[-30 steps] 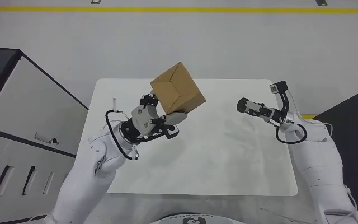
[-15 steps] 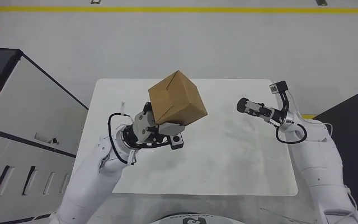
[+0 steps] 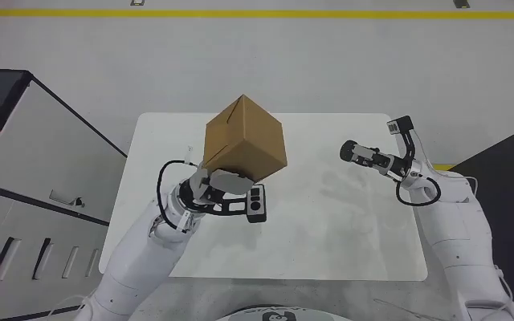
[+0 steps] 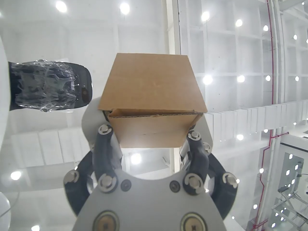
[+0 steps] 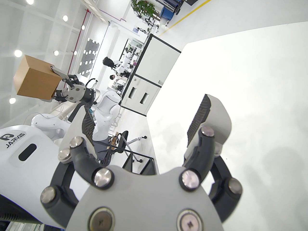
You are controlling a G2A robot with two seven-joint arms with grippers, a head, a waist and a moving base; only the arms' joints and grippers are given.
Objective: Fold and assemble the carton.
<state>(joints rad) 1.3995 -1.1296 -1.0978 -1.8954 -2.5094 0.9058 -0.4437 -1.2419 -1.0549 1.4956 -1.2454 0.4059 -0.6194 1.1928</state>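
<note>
Cardboard, brown and corrugated, sits nearest the robot. The carton (image 3: 244, 138) is clenched in the left gripper (image 4: 150, 135), whose dark fingers (image 4: 103, 150) pinch the box's lower end from either side. That wrist looks up at the ceiling lights, so the box rides above the hand and clear of the table (image 3: 321, 233). From above it hangs over the surface at about 11 o'clock from the table's centre, tilted so that one corner points toward 12.

Holding it aloft by one end probably leaves the other faces free and gives room to turn it before it is set down. The body looks squared up, and a seam runs across its upper face. On the end toward the hand, a raw fluted edge lies under a folded flap. Whether that flap is fully tucked cannot be told.

Farther out, at about 2 o'clock, the right gripper (image 5: 146, 111) hovers above the table, well apart from the carton. Its jaws are spread wide and empty, ribbed pads facing each other. That pose suggests waiting: out of the box's way, yet ready to press a flap or take a side.

Beyond the table's edge at 9 o'clock stands a grey cabinet (image 3: 48, 160). At 12 o'clock a yellow line (image 3: 257, 13) crosses the floor.
</note>
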